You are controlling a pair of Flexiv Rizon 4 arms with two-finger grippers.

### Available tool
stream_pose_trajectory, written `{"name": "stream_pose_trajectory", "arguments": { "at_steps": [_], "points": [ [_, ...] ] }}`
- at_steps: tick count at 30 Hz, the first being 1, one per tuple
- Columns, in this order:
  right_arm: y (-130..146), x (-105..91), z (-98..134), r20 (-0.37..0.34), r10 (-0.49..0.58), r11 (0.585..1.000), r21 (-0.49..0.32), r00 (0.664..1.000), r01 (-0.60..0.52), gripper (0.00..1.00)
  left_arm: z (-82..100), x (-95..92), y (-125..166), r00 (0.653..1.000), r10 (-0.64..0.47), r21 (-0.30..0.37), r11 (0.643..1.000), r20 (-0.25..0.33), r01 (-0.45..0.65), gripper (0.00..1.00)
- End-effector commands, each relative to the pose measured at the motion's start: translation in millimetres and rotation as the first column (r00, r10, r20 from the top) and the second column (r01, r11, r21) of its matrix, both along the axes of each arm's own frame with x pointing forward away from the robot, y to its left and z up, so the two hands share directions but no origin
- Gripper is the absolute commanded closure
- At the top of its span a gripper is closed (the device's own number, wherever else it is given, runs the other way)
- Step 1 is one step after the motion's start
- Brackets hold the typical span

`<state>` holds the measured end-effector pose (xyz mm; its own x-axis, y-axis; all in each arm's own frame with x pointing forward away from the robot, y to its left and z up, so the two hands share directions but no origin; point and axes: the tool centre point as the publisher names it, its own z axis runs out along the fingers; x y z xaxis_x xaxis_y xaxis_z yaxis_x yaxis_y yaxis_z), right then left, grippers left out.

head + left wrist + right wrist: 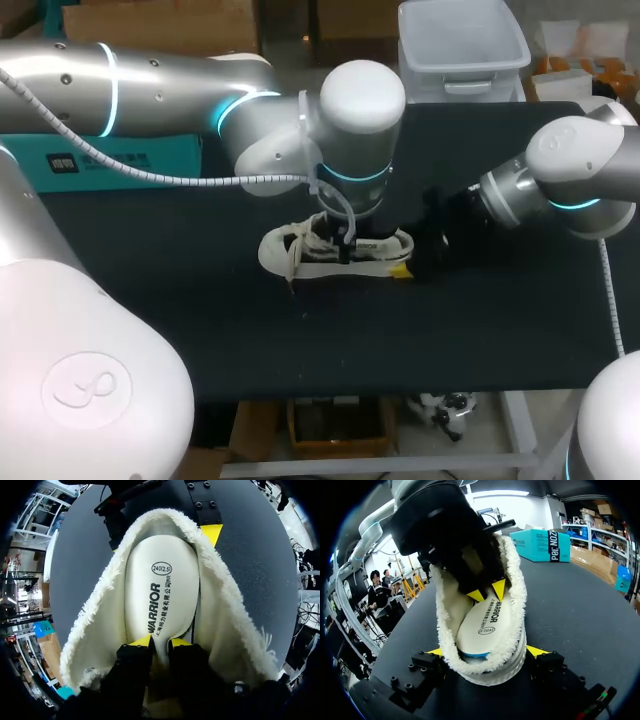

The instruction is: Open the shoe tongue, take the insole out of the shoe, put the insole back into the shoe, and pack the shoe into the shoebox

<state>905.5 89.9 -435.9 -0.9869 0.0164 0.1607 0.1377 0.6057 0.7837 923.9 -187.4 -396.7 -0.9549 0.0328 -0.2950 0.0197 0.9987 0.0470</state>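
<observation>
White fleecy shoe [335, 250] — right gripper [485, 651] tight around heel, left gripper [160, 641] above insole [160, 580]

The right gripper [486, 651] is holding the fleece-lined shoe [515, 597] by its heel on the dark tabletop [570, 615].
Its jaws are pressing the heel from both sides; the left gripper [488, 592] is hanging inside the shoe, yellow tips touching the white insole [485, 622]. A teal shoebox [540, 545] is standing behind, well apart.

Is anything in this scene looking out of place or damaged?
Nothing is damaged or spilled. Only the insole sits uneven in the shoe: its heel end shows a blue edge, while the left gripper seems to pinch its front part.
</observation>
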Motion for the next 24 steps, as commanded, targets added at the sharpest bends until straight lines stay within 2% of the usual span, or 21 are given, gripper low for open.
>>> {"name": "stream_pose_trajectory", "arguments": {
  "at_steps": [1,6,12,21,24],
  "points": [
    [2,-2.9,-17,-0.003,0.007,1.000,0.003,1.000,-0.007,1.00,-95.8,46.8,-4,1.000,0.000,-0.004,1.000,0.004,0.000,1.00],
    [2,-2.9,-17,-0.003,0.007,1.000,0.003,1.000,-0.007,1.00,-86.2,44.6,-7,1.000,-0.014,-0.026,1.000,0.008,0.014,1.00],
    [2,-2.9,-17,-0.003,0.007,1.000,0.003,1.000,-0.007,1.00,-64.5,36.9,-8,0.999,-0.034,-0.068,0.997,0.013,0.035,1.00],
    [2,-2.9,-17,-0.003,0.007,1.000,0.003,1.000,-0.007,1.00,-14.9,21.0,-18,0.995,-0.098,-0.143,0.985,-0.010,0.096,1.00],
    [2,-2.9,-17,-0.003,0.007,1.000,0.003,1.000,-0.007,1.00,-1.2,15.4,-25,0.994,-0.105,-0.146,0.984,-0.006,0.103,1.00]
  ]
}}
